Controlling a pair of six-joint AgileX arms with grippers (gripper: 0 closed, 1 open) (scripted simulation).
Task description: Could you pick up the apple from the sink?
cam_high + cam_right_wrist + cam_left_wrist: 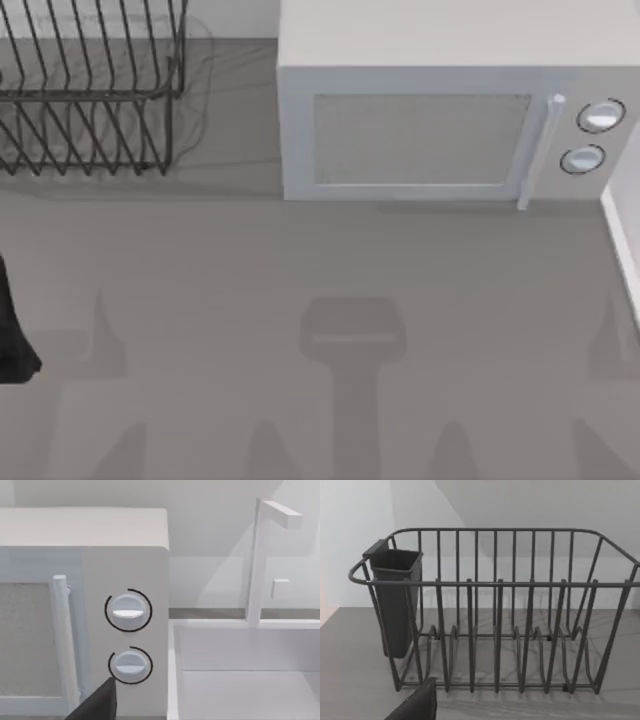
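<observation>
Your left arm (12, 330) sits at the table's left edge. The left gripper (415, 705) faces the dark wire dish rack (510, 620) with its dark plastic cutlery cup (395, 605). The right gripper (97, 702) looks at the white boxy microwave (125, 545), its two round knobs, and the white square sink (250, 690) beside it. Spread or pressed together? Can't tell for either one. Can't tell where the apple is either.

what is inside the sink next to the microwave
In the right wrist view the sink right of the microwave shows pale bare walls and floor, the faucet behind it. No apple on the visible part; its near portion is out of frame.
</observation>
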